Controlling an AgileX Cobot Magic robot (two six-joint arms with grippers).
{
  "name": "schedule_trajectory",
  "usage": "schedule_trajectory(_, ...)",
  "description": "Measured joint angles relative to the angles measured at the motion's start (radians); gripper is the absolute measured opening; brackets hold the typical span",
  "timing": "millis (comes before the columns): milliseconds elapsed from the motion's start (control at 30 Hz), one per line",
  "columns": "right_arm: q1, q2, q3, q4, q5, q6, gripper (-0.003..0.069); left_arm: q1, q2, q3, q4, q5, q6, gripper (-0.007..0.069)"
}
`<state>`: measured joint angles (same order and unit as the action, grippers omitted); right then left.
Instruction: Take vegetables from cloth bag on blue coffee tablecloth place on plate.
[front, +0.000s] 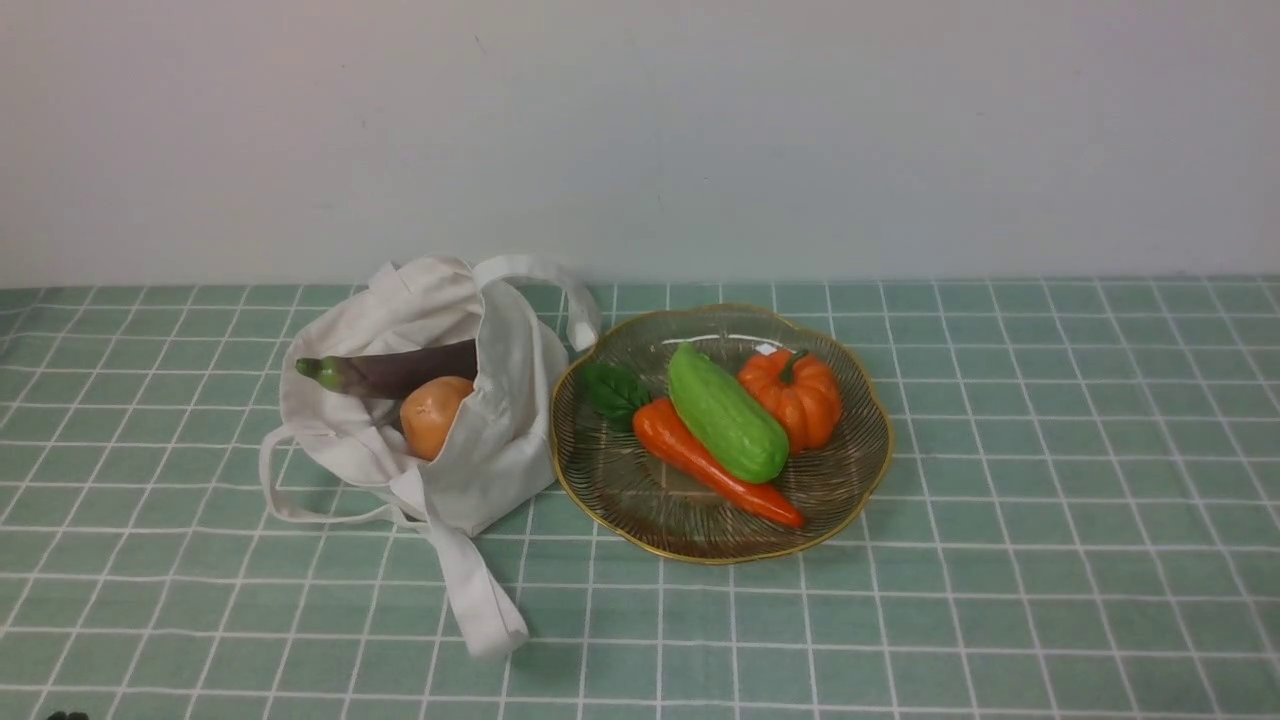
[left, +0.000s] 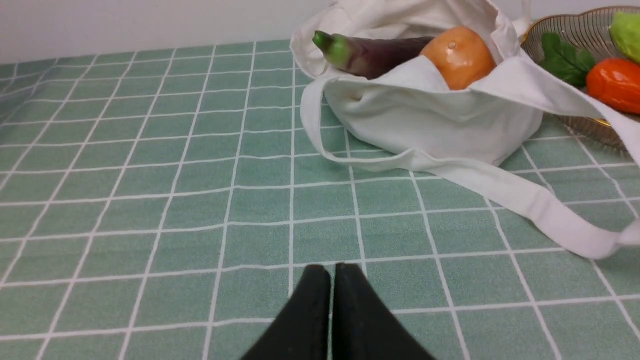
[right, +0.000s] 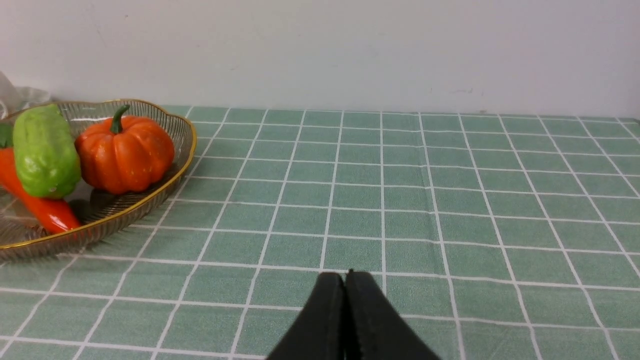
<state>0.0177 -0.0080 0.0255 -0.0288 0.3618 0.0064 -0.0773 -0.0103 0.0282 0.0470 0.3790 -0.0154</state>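
Eggplant (front: 415, 372) (purple), onion (front: 436, 416), inside white bag (front: 510, 440)

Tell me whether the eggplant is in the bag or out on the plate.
In the bag: the eggplant lies inside the bag's open mouth, green stem end showing, beside the round tan-orange vegetable.

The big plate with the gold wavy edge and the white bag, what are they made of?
The ribbed see-through plate looks like glossy glass, perhaps plastic: light glints off it and the tablecloth's lines show through. The off-white bag looks like matte cotton cloth, because it folds softly.
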Motion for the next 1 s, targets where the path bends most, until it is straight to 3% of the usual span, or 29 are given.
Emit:
schedule_trajectory(200,0.0,0.0,0.0,0.0,0.0,0.0,-0.0015,0.079,0.0,0.0,0.0,0.001,0.0,-0.0008)
schedule_trajectory(1000,0.0,0.0,0.0,0.0,0.0,0.0,-0.0015,0.082,0.0,0.0,0.0,0.002,0.0,-0.0008)
